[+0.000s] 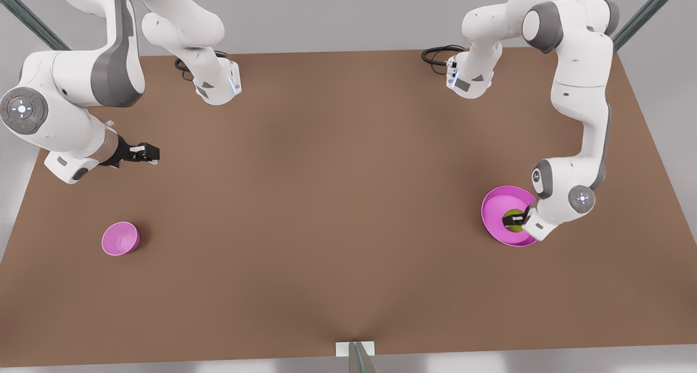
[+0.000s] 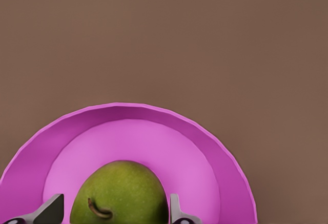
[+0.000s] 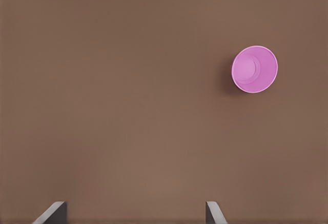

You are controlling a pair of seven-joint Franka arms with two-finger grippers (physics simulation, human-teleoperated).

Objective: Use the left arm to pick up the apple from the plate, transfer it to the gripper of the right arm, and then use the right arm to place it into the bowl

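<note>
On the plate (image 2: pixel 225 162), the apple (image 2: pixel 120 193) sits between the left jaws.

Brown table (image 1: pixel 337 209), pink plate (image 1: pixel 493 220) towards the front view's right, pink bowl (image 1: pixel 120 238) left, well apart

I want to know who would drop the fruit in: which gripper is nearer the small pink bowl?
The right gripper is nearer, raised over bare table beyond the bowl. The left gripper is across the table, fingers straddling the green apple on the plate.

no readable text anywhere, no labels or brands, arm joint markings maybe just icons, not letters
</note>
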